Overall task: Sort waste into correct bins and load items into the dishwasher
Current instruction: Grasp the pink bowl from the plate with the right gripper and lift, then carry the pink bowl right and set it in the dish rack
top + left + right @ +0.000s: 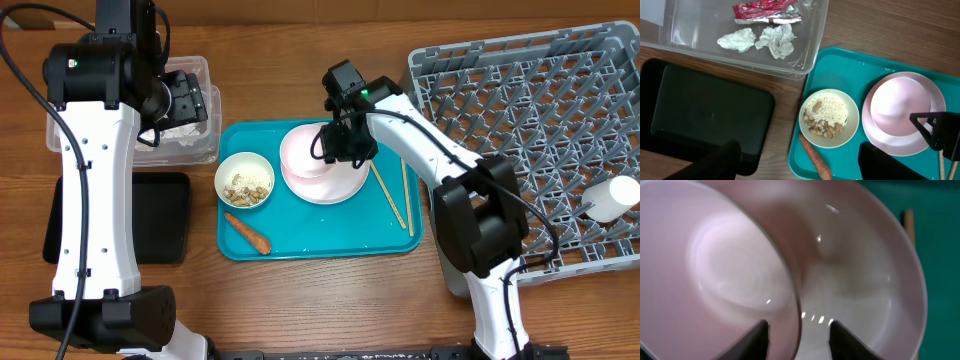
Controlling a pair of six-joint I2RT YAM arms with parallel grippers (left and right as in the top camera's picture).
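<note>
My right gripper [338,140] [799,335] is down over the pink bowl [303,150] [715,280], which sits on the pale pink plate [335,187] [865,295]. Its jaws straddle the bowl's rim, one finger inside and one outside, with a gap still showing. My left gripper [185,100] [801,165] hangs open and empty by the clear tub [190,150], which holds the foil wrapper [767,11] and crumpled paper [772,40]. The small white bowl [245,181] of food scraps [825,117], the carrot [247,232] and two chopsticks [390,197] lie on the teal tray [320,245].
The black tray [150,215] lies left of the teal tray, in front of the tub. The grey dish rack [520,100] fills the right side, with a white cup [612,198] lying at its right edge. My right arm's base stands at the front edge of the rack.
</note>
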